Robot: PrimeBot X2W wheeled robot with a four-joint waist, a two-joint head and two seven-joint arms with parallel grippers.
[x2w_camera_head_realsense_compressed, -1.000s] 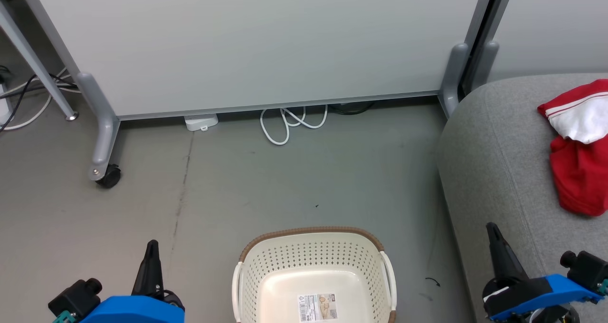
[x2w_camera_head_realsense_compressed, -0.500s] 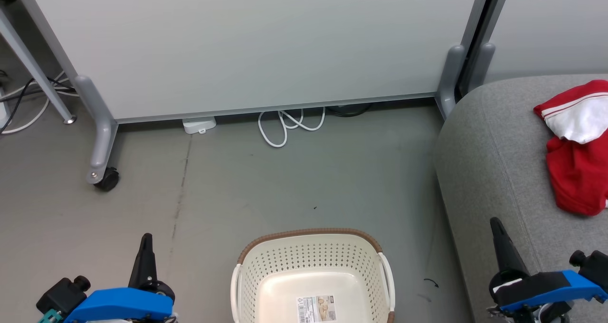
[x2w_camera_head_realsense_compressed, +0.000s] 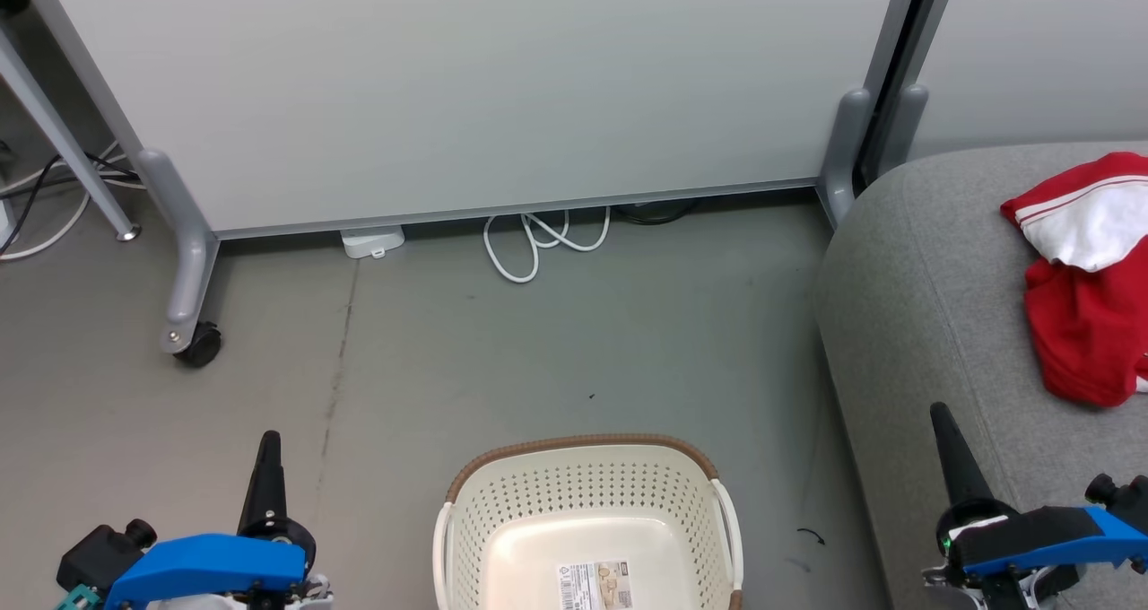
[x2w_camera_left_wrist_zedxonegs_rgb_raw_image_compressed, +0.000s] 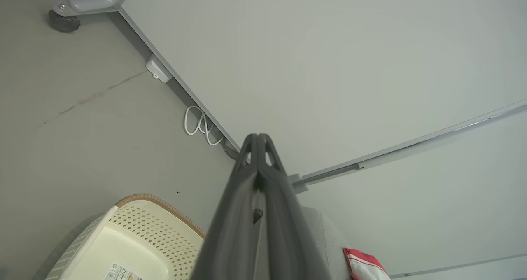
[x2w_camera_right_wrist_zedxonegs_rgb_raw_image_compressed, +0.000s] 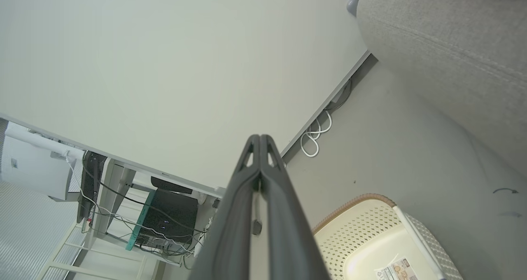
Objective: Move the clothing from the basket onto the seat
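Note:
The red and white clothing (x2w_camera_head_realsense_compressed: pixel 1087 278) lies in a heap on the grey seat (x2w_camera_head_realsense_compressed: pixel 924 323) at the right; a corner of the clothing (x2w_camera_left_wrist_zedxonegs_rgb_raw_image_compressed: pixel 364 265) peeks in at the bottom of the left wrist view. The cream basket (x2w_camera_head_realsense_compressed: pixel 587 525) with a brown rim stands on the floor at bottom centre, holding nothing but a label (x2w_camera_head_realsense_compressed: pixel 596 585) on its base. My left gripper (x2w_camera_head_realsense_compressed: pixel 268 441) is shut and empty, left of the basket. Over the seat's front edge my right gripper (x2w_camera_head_realsense_compressed: pixel 940 413) is shut and empty too. The basket (x2w_camera_right_wrist_zedxonegs_rgb_raw_image_compressed: pixel 383 239) and seat (x2w_camera_right_wrist_zedxonegs_rgb_raw_image_compressed: pixel 444 49) also appear in the right wrist view.
A white partition panel (x2w_camera_head_realsense_compressed: pixel 466 81) on wheeled grey feet (x2w_camera_head_realsense_compressed: pixel 184 309) closes off the back. A coiled white cable (x2w_camera_head_realsense_compressed: pixel 538 238) and a small white box (x2w_camera_head_realsense_compressed: pixel 371 240) lie at its base. Desk legs and wires (x2w_camera_head_realsense_compressed: pixel 54 179) sit at far left. Grey floor (x2w_camera_head_realsense_compressed: pixel 538 350) spreads before the basket.
The head camera has shifted a little, so the scene slides left and down. Both grippers have risen slightly in view. The clothing and basket stay put.

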